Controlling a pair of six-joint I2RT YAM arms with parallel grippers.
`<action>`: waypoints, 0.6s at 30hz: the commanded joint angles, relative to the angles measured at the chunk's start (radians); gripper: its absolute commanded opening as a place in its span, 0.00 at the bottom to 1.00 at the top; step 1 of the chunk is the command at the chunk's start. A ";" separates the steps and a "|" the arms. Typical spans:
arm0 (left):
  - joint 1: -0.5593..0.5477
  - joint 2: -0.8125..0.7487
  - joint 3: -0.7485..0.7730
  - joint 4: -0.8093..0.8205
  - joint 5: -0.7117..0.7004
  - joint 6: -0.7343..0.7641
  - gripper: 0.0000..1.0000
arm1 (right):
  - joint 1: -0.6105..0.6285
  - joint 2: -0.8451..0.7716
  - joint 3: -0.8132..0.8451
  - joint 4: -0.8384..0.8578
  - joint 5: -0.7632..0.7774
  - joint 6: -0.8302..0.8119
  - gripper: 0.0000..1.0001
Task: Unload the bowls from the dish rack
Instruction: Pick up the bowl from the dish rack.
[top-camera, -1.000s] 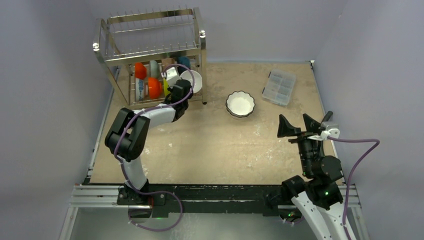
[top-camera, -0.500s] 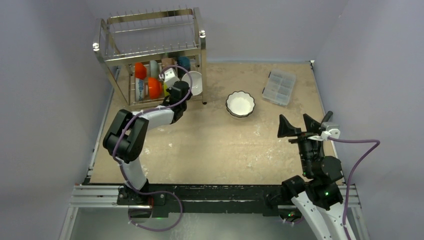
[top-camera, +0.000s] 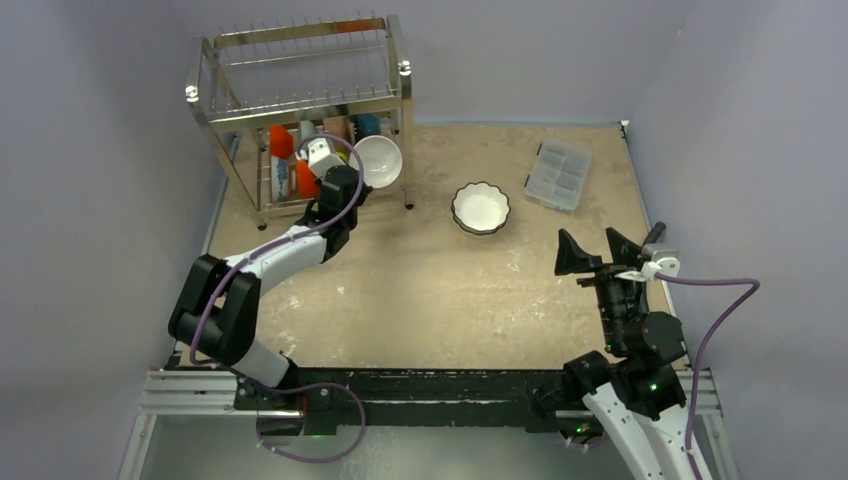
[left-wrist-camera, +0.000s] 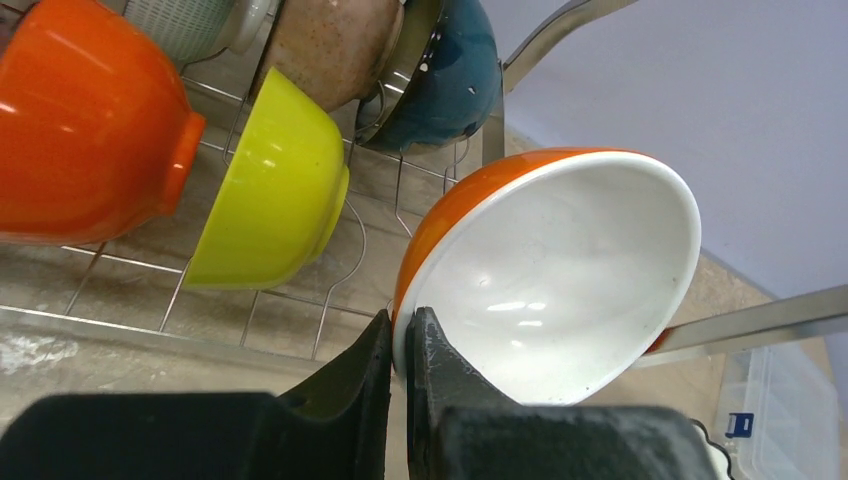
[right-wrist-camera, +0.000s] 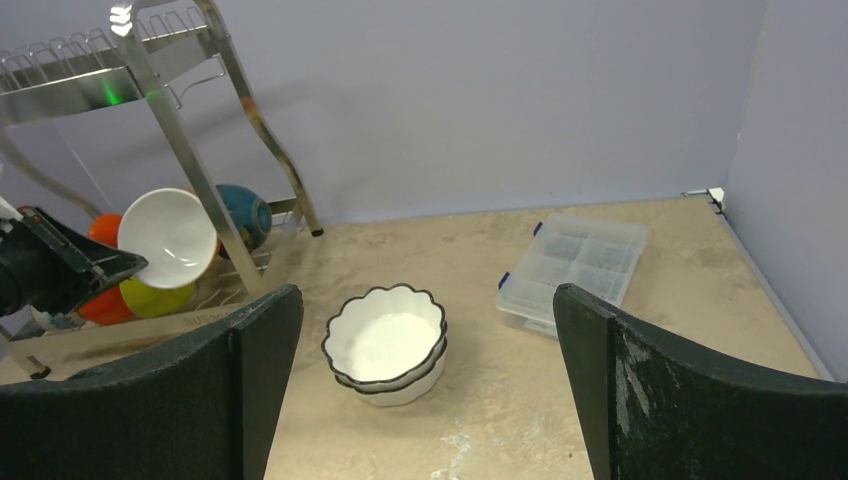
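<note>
**Left gripper has one bowl by the rim at the rack**

Nearest to the bases, the right gripper (top-camera: 596, 252) hangs over the right side of the table (top-camera: 420, 290). Its jaws are wide apart and hold nothing.

Further in, near the middle of the table, two white bowls (top-camera: 481, 207) with wavy rims stand stacked, mouth up.

Beyond them to the left, the left gripper (left-wrist-camera: 400, 330) is pinched tight on the rim of the orange-white bowl (left-wrist-camera: 560, 270), one finger inside and one outside. This bowl is on its edge at the right end of the rack (top-camera: 404, 110), on the lower tier, just beside the front post. I cannot tell if it rests on the wires.

I judge the bowl to be stiff, glazed and smooth, so it can slip in a thin pinch and turn around the fingers. It looks light enough for one gripper, but it may chip against the steel. The rim is the right place to hold, and deeper is safer.

Behind it in the rack lie a green bowl (left-wrist-camera: 270, 185), an orange bowl (left-wrist-camera: 80, 120), a tan bowl (left-wrist-camera: 335, 40) and a teal bowl (left-wrist-camera: 445, 80), all on their sides.

Far right on the table lies a clear box (top-camera: 558, 174)
</note>
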 joint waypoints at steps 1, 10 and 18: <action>0.006 -0.095 -0.034 -0.015 0.017 -0.018 0.00 | 0.007 0.027 0.031 0.037 0.005 -0.004 0.99; 0.006 -0.224 -0.081 -0.201 0.135 0.011 0.00 | 0.006 0.216 0.167 -0.076 -0.042 0.042 0.99; 0.002 -0.322 -0.132 -0.325 0.354 0.041 0.00 | 0.007 0.414 0.337 -0.244 -0.143 0.059 0.99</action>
